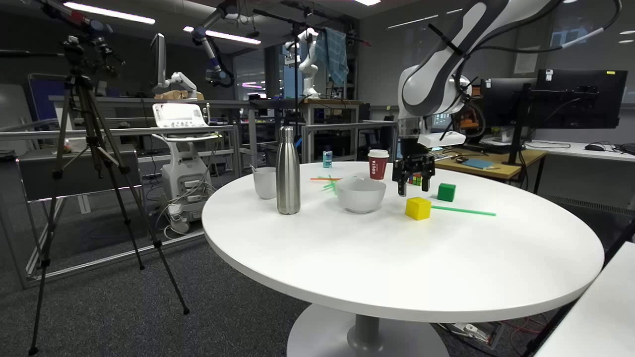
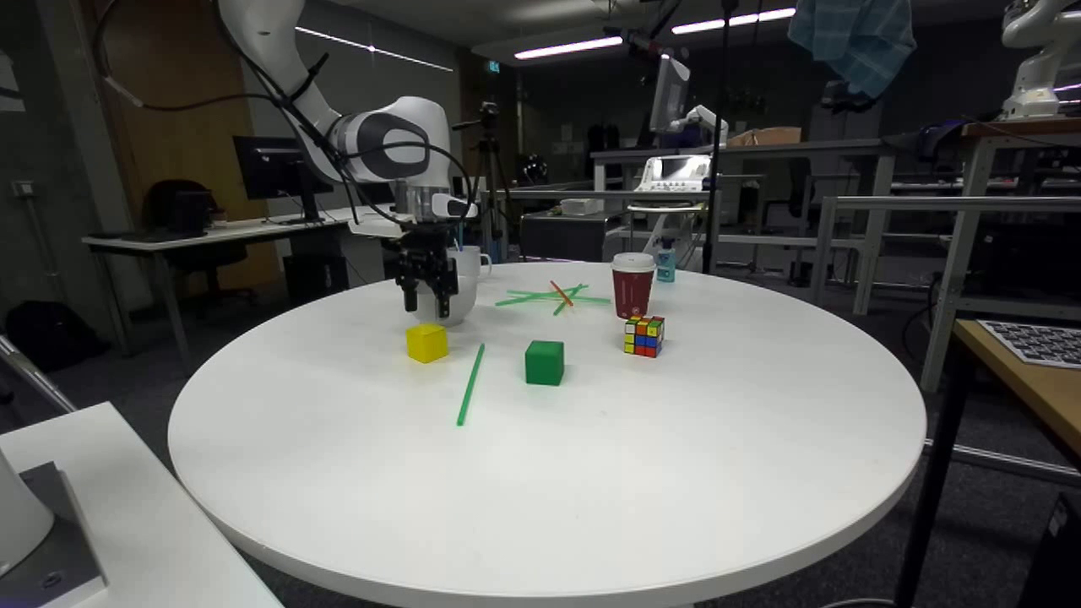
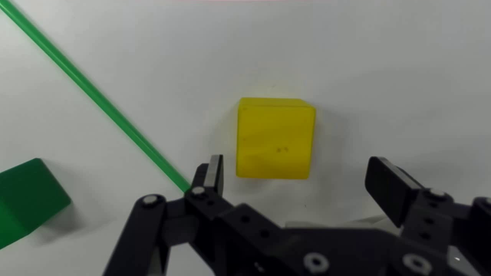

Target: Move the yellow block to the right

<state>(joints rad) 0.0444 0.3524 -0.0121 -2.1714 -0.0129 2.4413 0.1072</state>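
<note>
The yellow block (image 1: 418,208) sits on the white round table, beside the bowl; it also shows in an exterior view (image 2: 426,343) and in the wrist view (image 3: 274,142). My gripper (image 1: 413,191) is open and empty, pointing down above the table close to the block. In the wrist view the gripper (image 3: 295,165) has its fingers wide apart, and the block lies ahead of the gap between them, nearer the left finger. In an exterior view the gripper (image 2: 426,309) hangs just above and behind the block. No contact with the block shows.
A white bowl (image 1: 360,196) stands close to the gripper. A green stick (image 2: 470,384) and a green block (image 2: 545,363) lie beside the yellow block. A Rubik's cube (image 2: 644,336), a red cup (image 2: 632,287), a steel bottle (image 1: 288,171), a mug (image 1: 264,183) and loose sticks (image 2: 553,296) are also on the table.
</note>
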